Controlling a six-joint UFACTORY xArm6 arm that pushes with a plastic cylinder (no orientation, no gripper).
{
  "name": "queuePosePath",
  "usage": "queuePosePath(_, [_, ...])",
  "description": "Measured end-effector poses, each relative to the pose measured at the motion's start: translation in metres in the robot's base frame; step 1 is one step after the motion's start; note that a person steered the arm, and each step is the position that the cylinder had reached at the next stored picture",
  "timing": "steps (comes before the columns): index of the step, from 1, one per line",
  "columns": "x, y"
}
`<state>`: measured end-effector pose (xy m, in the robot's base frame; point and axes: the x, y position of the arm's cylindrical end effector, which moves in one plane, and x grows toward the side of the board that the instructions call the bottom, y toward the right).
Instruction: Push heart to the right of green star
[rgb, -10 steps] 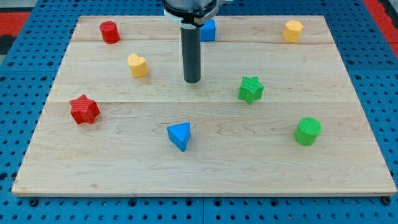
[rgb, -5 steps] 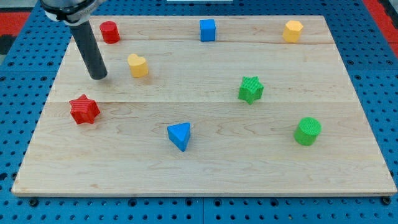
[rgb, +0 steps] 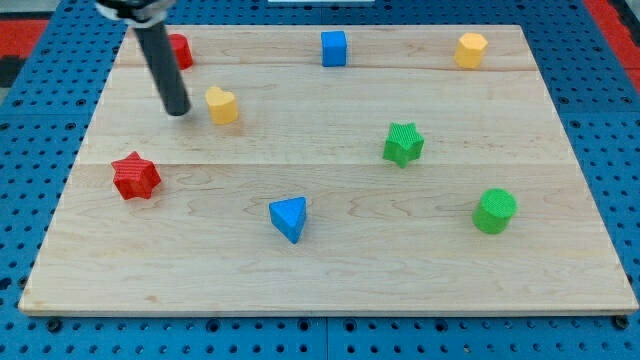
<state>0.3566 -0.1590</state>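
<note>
**Tip repositioned beside heart, push not started**

Since the earlier frames, my tip (rgb: 177, 110) has swung from the middle of the counter out past the yellow heart (rgb: 221, 104), then come back in toward it. Blocks look unmoved across all three frames.

Camera view, everything placed relative to the yellow heart:
- My tip sits just to its view-left, near but with a small gap showing; no contact that I can confirm.
- Green star (rgb: 403, 143) is well apart to the view's right and a bit lower.
- Red cylinder (rgb: 179, 50) is up and to the left, partly behind the rod.
- Red star (rgb: 135, 176) is lower left.
- Blue triangle (rgb: 289, 218) is lower right.
- Blue cube (rgb: 334, 47) is upper right.
- Yellow hexagon (rgb: 471, 49) is far right near the top edge of the counter (rgb: 330, 285).
- Green cylinder (rgb: 494, 211) is far right, and low.

Hand: none on this rig, just the rod, so no released or clenched state to tell.

Progress, my read: approach is done, with the tip on the correct side for a rightward shove. Whole transport is left. Heart has to travel right, get past the green star and end on its right side. A straight line risks clipping the star, so expect a pass above it and then a nudge downward.
</note>
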Motion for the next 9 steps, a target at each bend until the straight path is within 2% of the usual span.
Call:
queuePosePath(1, [-0.024,0.067])
queuePosePath(2, [-0.038,0.111])
queuePosePath(4, [-0.019,0.164])
queuePosePath(5, [-0.012,0.229])
queuePosePath(6, [-0.048,0.242])
queuePosePath(7, [-0.025,0.272])
queuePosePath(8, [0.026,0.333])
queuePosePath(9, [0.014,0.338])
